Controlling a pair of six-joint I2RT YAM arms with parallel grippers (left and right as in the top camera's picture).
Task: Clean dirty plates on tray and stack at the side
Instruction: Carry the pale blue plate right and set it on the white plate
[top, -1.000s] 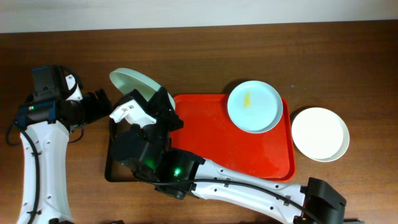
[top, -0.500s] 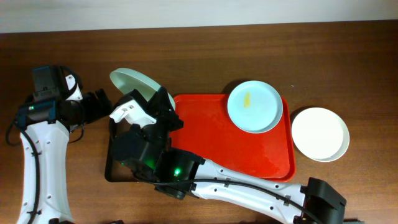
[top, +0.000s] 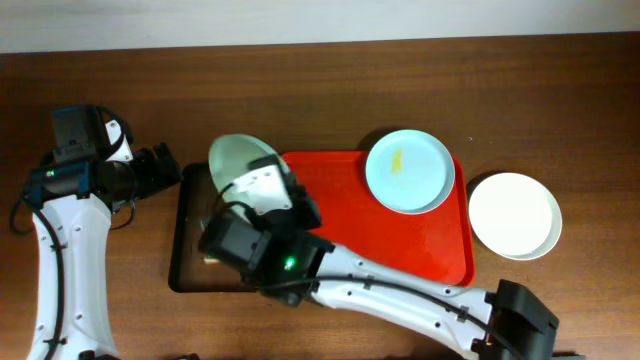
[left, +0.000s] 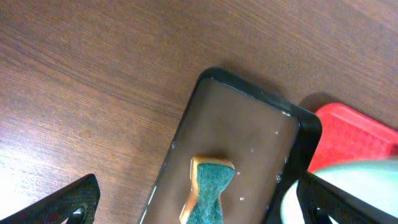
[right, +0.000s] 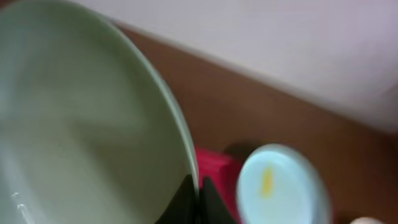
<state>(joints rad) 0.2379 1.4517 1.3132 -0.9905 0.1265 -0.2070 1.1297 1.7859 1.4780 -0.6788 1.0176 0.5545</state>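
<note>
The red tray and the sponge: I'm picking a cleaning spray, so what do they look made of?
The red tray looks like moulded plastic: smooth, faint sheen, rounded low rim. The sponge seems foam, matte: a rough green scouring face over a tan layer.

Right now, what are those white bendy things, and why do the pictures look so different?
They are two robot arms at a table, each ending in a pincer. One picture looks down from above; the other two come from wrist cameras. The right pincer grips a pale green plate by its rim. The left pincer is open near a black tray holding a sponge. On the red tray sits a plate with a yellow smear; a white plate lies beside it on the table.
</note>
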